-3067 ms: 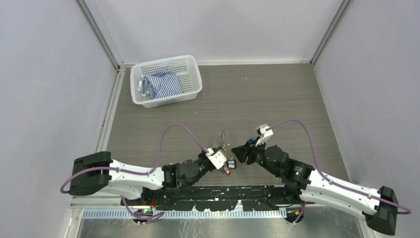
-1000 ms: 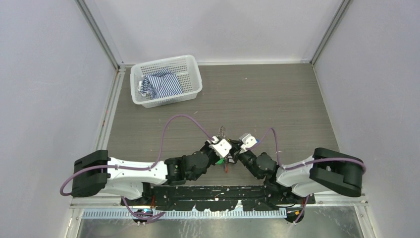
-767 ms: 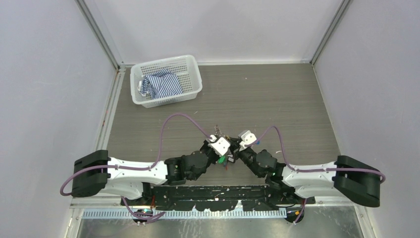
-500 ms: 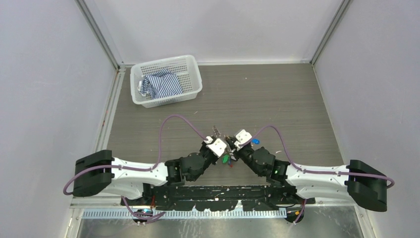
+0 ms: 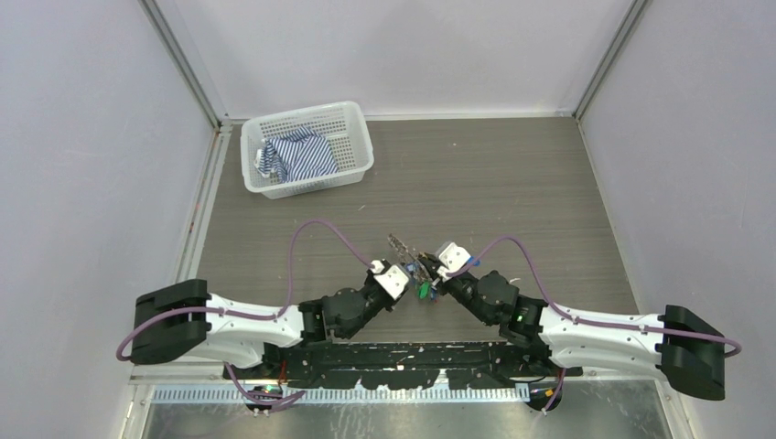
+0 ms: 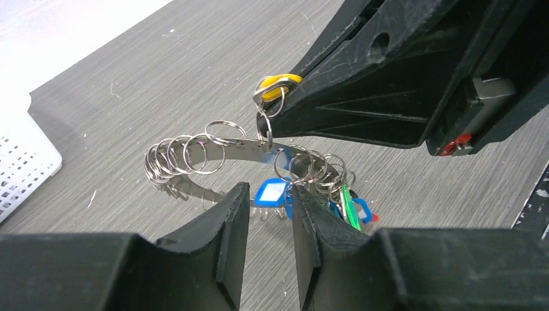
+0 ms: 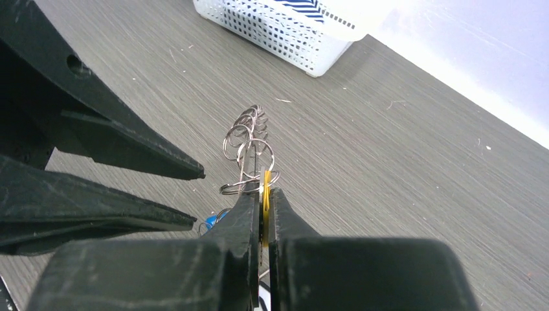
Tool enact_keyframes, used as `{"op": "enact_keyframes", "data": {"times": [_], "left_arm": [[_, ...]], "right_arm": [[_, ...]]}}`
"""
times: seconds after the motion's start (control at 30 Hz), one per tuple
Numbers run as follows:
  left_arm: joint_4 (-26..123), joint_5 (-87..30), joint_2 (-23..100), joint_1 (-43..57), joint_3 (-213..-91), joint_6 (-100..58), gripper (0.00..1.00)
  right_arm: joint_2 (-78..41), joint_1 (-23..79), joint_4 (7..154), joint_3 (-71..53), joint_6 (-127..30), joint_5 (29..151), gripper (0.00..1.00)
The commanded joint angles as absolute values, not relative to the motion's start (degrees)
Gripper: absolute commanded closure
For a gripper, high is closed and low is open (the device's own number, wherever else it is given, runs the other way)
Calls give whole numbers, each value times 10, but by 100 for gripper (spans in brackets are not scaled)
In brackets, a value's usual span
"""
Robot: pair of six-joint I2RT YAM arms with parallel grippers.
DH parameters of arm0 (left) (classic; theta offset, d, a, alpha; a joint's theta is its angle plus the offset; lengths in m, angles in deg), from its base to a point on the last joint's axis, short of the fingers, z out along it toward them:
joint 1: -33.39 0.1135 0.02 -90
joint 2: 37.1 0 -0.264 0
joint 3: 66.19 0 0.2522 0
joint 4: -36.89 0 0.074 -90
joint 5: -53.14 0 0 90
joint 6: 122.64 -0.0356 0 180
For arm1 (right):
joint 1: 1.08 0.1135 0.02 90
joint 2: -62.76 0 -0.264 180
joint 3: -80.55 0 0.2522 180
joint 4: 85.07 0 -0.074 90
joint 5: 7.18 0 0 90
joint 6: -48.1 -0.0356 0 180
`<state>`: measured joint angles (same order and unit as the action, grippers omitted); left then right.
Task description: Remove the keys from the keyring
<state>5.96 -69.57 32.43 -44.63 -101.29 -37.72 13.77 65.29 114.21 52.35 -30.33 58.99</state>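
The keyring (image 6: pixel 226 150) is a thin metal band strung with several small split rings, and keys with blue (image 6: pixel 272 192) and green (image 6: pixel 347 208) tags hang at its near end. My right gripper (image 7: pixel 262 193) is shut on a yellow-tagged key (image 7: pixel 265 184) whose small ring is still threaded on the band. The left gripper (image 6: pixel 270 188) stands open just below the band, touching nothing. In the top view both grippers meet at the table's near middle, left gripper (image 5: pixel 403 272) beside right gripper (image 5: pixel 430 270), with the keyring (image 5: pixel 403 247) sticking out beyond them.
A white mesh basket (image 5: pixel 352 128) holding a blue-striped cloth (image 5: pixel 297 155) stands at the back left. Purple cables loop over both arms. The grey wood-grain table (image 5: pixel 512 183) is walled on three sides.
My left gripper has opened, let go of the keyring and drawn back slightly. The right gripper has closed on the yellow-tagged key, now carrying the ring alone.
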Motion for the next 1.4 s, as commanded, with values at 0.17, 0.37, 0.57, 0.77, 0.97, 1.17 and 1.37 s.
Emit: {"op": "enact_keyframes", "data": {"times": [0.17,0.37,0.57,0.77,0.97,1.17,1.37], "left_arm": [[-86,-607,278,-430,-961,-440,75],[-137,-536,285,-430,-938,-521,78],[-102,-528,278,-429,-950,-558,77],[-120,-535,293,-420,-954,-571,78],[-111,-512,299,-402,-967,-574,79],[-115,-486,301,-393,-974,-569,80],[-101,-476,304,-393,-979,-560,81]], "right_arm": [[184,653,1160,509,-293,636,99],[194,653,1153,509,-297,647,99],[207,653,1141,509,-301,658,99],[221,654,1130,510,-307,668,99],[230,657,1125,511,-311,672,99],[228,660,1120,510,-315,672,99],[227,661,1120,510,-315,662,99]]}}
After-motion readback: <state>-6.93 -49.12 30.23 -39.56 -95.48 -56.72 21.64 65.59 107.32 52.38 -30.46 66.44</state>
